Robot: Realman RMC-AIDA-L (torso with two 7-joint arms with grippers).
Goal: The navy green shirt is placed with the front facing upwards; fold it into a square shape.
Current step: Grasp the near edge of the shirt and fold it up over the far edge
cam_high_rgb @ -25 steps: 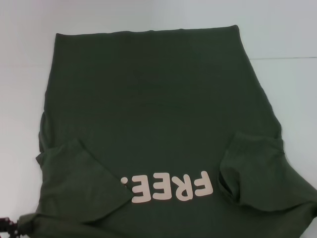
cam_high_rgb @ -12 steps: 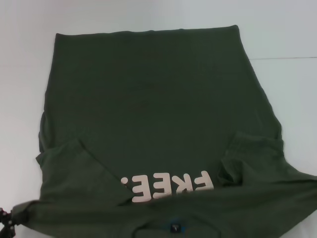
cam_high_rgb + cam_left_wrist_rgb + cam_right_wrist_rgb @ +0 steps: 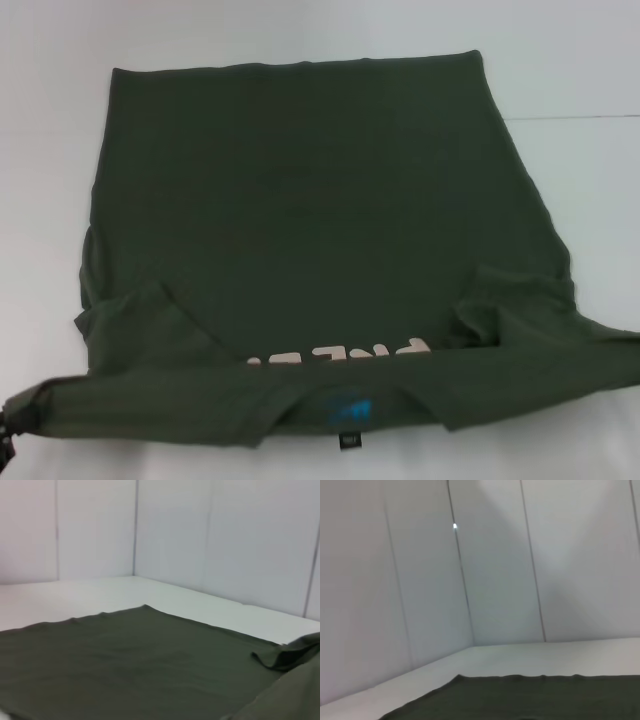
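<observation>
The shirt [image 3: 310,230] lies flat on the white table [image 3: 570,200], hem at the far edge, collar end nearest me. Both sleeves are folded in over the body. The collar edge is raised and turned over toward the hem as a taut band across the near side, showing the neck label [image 3: 348,410] and covering most of the pink lettering [image 3: 340,352].

My left gripper [image 3: 8,432] is at the near left end of that band, where the cloth bunches to a point. Only a dark sliver of it shows, so I cannot tell how far its fingers are parted, though the bunched corner suggests a pinch. My right gripper is outside the head view; the band runs off the right edge toward it, and its state cannot be seen either. Both wrist views look out over the flat cloth to the walls.

Step in hand, as I judge it: carry the collar edge over to the hem.

- Move both ends at the same rate, so the band stays parallel to the hem.
- Keep it taut; slack will let the sleeves slip out.
- Hold it low and lay it down edge on edge.
- Release only once the cloth rests flat.
</observation>
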